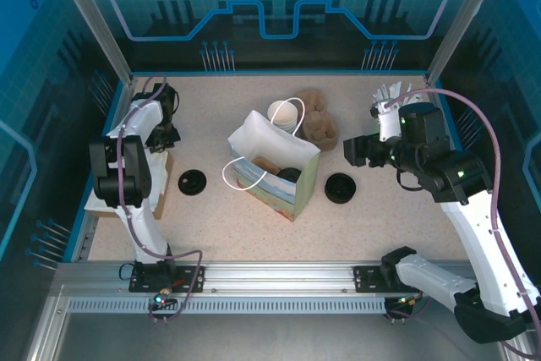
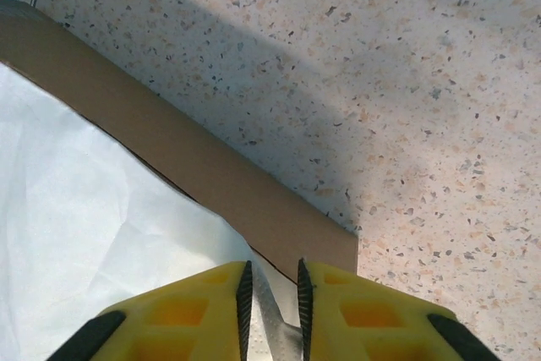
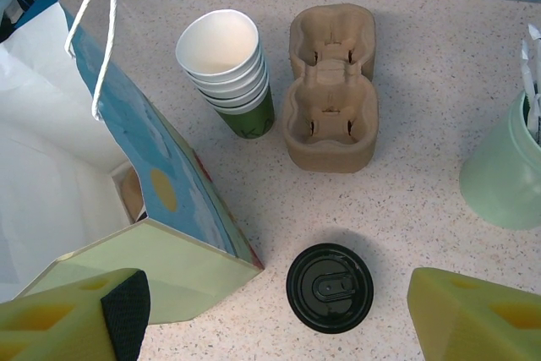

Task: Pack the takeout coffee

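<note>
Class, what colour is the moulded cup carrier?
Tan brown; the carrier shows best in the right wrist view.

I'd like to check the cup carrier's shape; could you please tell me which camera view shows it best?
The right wrist view: the cup carrier lies whole and close, both wells visible. The top view shows it small, behind the bag.

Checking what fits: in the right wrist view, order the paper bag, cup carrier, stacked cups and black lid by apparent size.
paper bag, largest, though cropped
cup carrier
stacked cups and black lid: about alike, lid nearer the camera
</note>
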{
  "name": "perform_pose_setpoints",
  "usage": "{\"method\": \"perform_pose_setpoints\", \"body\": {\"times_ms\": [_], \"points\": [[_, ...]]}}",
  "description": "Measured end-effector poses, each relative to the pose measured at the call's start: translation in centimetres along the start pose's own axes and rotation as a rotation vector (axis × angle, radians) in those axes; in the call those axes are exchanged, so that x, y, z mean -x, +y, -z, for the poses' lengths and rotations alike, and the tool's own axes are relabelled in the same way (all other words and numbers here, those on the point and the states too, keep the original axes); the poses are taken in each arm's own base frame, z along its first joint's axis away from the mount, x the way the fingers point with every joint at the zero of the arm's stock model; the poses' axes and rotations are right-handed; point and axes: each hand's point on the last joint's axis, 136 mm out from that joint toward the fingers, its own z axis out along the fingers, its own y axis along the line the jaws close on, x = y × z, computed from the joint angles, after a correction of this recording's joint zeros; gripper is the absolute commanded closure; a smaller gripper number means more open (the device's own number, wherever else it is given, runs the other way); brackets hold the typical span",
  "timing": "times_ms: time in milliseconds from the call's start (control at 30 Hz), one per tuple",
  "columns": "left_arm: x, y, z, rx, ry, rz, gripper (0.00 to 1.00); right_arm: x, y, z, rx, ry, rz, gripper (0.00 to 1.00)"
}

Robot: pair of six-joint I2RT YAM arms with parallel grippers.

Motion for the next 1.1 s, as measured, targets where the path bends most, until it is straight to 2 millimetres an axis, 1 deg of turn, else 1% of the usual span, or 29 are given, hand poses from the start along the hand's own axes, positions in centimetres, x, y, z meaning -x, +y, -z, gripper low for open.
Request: {"method": "perform_pose_setpoints", "body": {"times_ms": [100,167,233,333,433,467,567,633,733,800,833,900,933,1000,1100], "points": [[0.0,0.0,0.2,-0.001,0.0,-0.002,0.88,0.0,0.0,0.0,0.0,0.001,0.0,0.18],[0.2,0.1,0.5,-0.004,-0.009,-0.004,0.89,-0.1,0.0,-0.1,0.0,0.003,0.0,0.18],[0.4,0.2,1.2,-0.012,-0.024,0.0,0.89,-0.1,0.0,-0.2,0.0,0.003,0.0,0.18],[0.8,0.6,2.6,-0.027,-0.056,0.009,0.94,-0.1,0.0,-0.3,0.003,0.004,0.0,0.18],[1.0,1.1,4.4,-0.044,-0.093,0.006,0.97,-0.1,0.1,-0.4,0.007,0.007,0.0,0.18],[1.1,1.4,5.0,-0.05,-0.107,0.008,1.0,-0.1,0.2,-0.4,0.01,0.008,-0.001,0.18],[1.4,2.1,7.4,-0.076,-0.161,0.016,1.0,-0.1,0.4,-0.4,0.026,0.01,-0.001,0.18],[1.5,2.5,9.3,-0.11,-0.204,0.019,1.0,0.1,0.7,-0.4,0.044,0.003,0.0,0.18],[1.3,2.9,13.5,-0.215,-0.291,0.012,1.0,0.7,1.5,-0.4,0.09,-0.019,0.005,0.19],[0.8,3.0,17.1,-0.317,-0.368,-0.006,1.0,1.2,2.2,-0.5,0.129,-0.034,0.011,0.19],[0.6,3.1,18.5,-0.36,-0.401,-0.013,1.0,1.5,2.5,-0.5,0.146,-0.044,0.014,0.19],[-0.2,3.1,22.5,-0.476,-0.486,-0.043,1.0,2.3,3.3,-0.5,0.19,-0.074,0.029,0.19],[-0.4,3.1,24.0,-0.521,-0.518,-0.058,1.0,2.7,3.7,-0.4,0.209,-0.088,0.037,0.19],[-1.2,2.7,27.8,-0.642,-0.59,-0.106,1.0,3.6,4.6,-0.3,0.254,-0.117,0.06,0.18],[-2.4,1.8,32.7,-0.815,-0.67,-0.191,1.0,5.4,6.2,-0.1,0.317,-0.158,0.117,0.16]]}}
